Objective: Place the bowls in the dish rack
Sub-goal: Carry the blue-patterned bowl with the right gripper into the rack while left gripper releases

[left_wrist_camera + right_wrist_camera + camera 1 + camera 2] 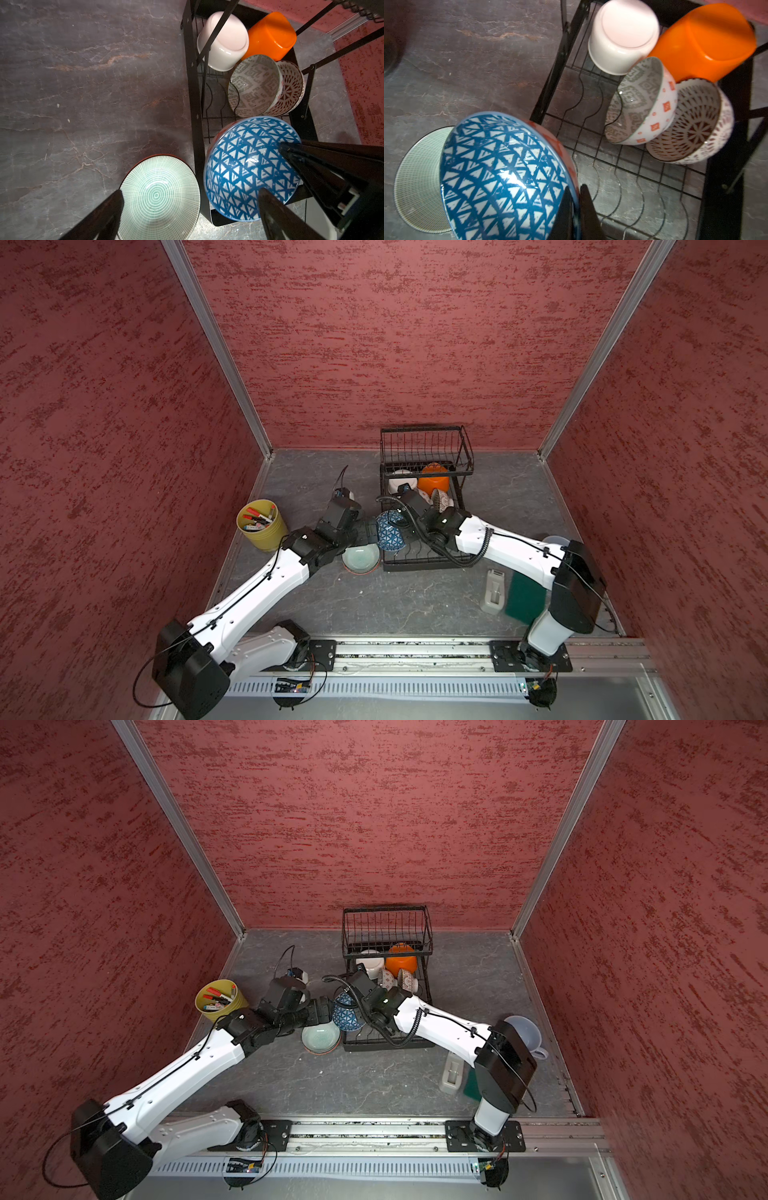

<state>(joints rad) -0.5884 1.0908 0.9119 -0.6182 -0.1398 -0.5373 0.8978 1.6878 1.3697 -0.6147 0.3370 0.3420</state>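
Black wire forms the dish rack (422,430) at the back of the grey stone-look tabletop (415,605). In both top views its lower tray holds four bowls. A white bowl (402,484) and an orange bowl (433,484) sit bottom-up at the rear, beneath the raised basket. A grey-patterned bowl (387,979) and a red-patterned bowl (408,981) are propped on edge in front of them. A fifth, the blue-triangled bowl (390,531), is tilted up at the rack's near left corner. A sixth, the pale green bowl (360,559), sits upright on the table just beside that corner. Off to the left, one yellow-green cup (268,537) holds several markers (259,519). To the right I see one white holder (494,591), one green sponge (525,597) and one pale jug (525,1031). From the left wrist, the left claw (192,191) is spread as wide as it goes and has hold of nothing. One finger sits over the pale green bowl and the other crosses the blue-triangled bowl's edge, though I cannot tell whether it touches. The right claw (285,148) reaches in and pinches that bowl's rim. From the right wrist, the right claw (576,204) is clamped tight on the rim of the blue-triangled bowl, one finger inside and one outside. The bowl is held tipped, half over the tray's wires and half over the pale green bowl. The same four bowls rest further back in the tray, so I count six bowls in all.
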